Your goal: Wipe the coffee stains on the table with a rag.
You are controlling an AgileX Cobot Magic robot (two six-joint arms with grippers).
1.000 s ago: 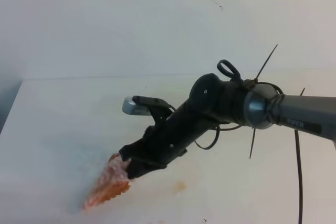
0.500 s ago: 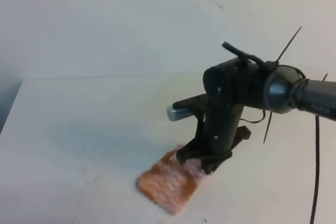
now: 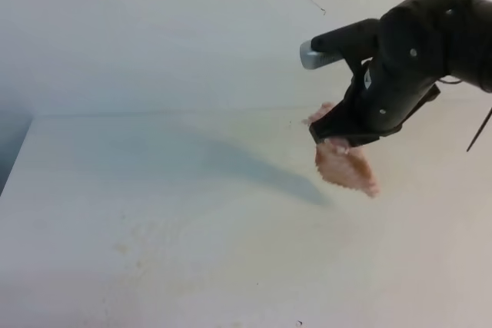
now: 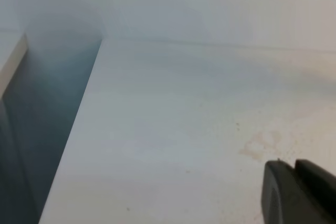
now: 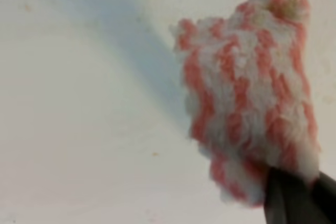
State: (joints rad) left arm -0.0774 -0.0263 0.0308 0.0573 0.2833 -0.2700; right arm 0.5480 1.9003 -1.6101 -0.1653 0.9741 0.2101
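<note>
A white bench (image 3: 92, 213) fills the left of the overhead view, bare but for faint tan coffee stains (image 3: 142, 247) speckled near its front edge; no wet orange blotch shows, which suggests the bulk of the wiping is done and only a light residue is left. The left wrist view shows a pale smear of the same stain (image 4: 261, 144) on the bench, just ahead of the left claw (image 4: 294, 192), of which only a dark tip enters the frame; whether that claw is spread or pressed together cannot be told. That arm does not appear in the overhead view. To the right, the right claw (image 3: 332, 137) hangs above the bench, well clear of the stains, pinching a pink-and-white striped rag (image 3: 344, 165) by one end, so that the cloth dangles free below it and casts a long shadow leftward across the surface. The right wrist view shows the fluffy rag (image 5: 249, 93) drooping from the fingers, clear of the bench.
</note>
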